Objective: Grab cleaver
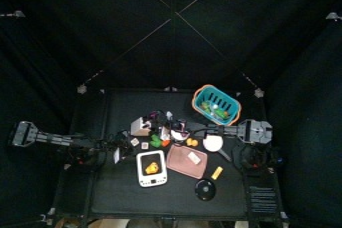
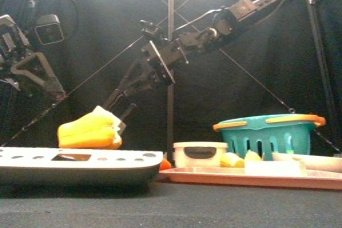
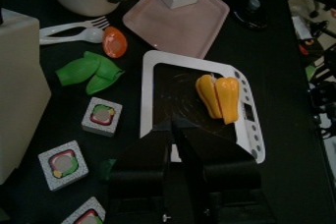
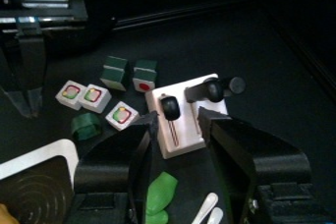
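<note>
My top camera looks straight down from high; my front one sits level at the table's edge, close. Both wrist views share the white cooktop (image 3: 256, 120).

Yellow pepper (image 3: 219, 97) on white cooktop (image 3: 250, 120); teal basket (image 2: 271, 133); pink board (image 3: 184, 22).

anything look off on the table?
Mostly clutter. The cleaver stands in a white knife block between the open right gripper jaws, not yet gripped. The basket sits at the table's far edge. Nothing spilled or broken that I can see.
</note>
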Action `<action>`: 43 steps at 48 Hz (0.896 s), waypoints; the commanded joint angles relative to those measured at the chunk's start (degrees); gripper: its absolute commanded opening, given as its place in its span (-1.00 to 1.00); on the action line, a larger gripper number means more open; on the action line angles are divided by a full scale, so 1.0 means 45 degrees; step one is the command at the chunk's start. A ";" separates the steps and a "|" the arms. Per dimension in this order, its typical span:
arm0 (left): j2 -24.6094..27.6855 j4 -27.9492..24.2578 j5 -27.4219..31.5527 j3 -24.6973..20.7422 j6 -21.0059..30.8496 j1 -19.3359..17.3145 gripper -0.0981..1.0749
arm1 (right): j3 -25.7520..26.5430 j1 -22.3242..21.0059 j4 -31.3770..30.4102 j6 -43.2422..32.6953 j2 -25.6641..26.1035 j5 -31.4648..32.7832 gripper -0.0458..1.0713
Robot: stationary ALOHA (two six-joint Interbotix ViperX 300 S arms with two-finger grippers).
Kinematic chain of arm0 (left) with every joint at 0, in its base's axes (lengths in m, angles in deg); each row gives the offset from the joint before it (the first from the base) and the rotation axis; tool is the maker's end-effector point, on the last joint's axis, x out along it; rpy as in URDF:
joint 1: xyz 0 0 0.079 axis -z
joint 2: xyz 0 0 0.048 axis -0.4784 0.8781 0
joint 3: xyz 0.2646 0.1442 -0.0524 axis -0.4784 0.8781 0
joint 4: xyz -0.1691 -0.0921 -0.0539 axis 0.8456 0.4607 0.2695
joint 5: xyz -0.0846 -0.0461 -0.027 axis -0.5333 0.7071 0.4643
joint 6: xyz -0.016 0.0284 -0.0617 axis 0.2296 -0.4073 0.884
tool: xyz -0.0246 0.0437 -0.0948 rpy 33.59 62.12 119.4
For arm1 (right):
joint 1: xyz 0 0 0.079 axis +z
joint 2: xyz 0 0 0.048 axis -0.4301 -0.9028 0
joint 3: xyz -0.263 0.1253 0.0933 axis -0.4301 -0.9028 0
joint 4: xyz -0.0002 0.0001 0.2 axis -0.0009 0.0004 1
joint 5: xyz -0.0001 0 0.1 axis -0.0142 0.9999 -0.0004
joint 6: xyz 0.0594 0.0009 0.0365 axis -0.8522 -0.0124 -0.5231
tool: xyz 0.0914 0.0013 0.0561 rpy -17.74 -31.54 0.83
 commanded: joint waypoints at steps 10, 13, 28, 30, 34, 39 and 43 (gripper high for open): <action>0.0000 -0.0020 -0.0117 -0.0176 -0.0039 -0.0039 0.06 | 0.1035 0.0059 0.0723 0.0059 0.0762 0.2187 0.46; 0.0000 0.0000 -0.0117 -0.0156 -0.0020 -0.0059 0.06 | 0.1113 0.0059 0.0859 0.0078 0.0762 0.2500 0.46; 0.0000 0.0000 -0.0117 -0.0137 -0.0039 -0.0059 0.06 | 0.1309 -0.0137 0.1992 0.0176 0.0801 0.3770 0.46; 0.0000 0.0000 -0.0117 -0.0137 -0.0020 -0.0078 0.06 | 0.1328 -0.0176 0.2070 0.0176 0.0801 0.3848 0.46; 0.0000 0.0000 -0.0117 -0.0117 -0.0039 -0.0078 0.06 | 0.1328 -0.0234 0.2129 0.0176 0.0801 0.4043 0.46; 0.0000 0.0000 -0.0098 -0.0117 -0.0039 -0.0078 0.06 | 0.1406 -0.0293 0.2383 0.0195 0.0801 0.4395 0.46; 0.0000 0.0000 -0.0117 -0.0117 -0.0039 -0.0098 0.06 | 0.1504 -0.0332 0.2617 0.0215 0.0801 0.4687 0.46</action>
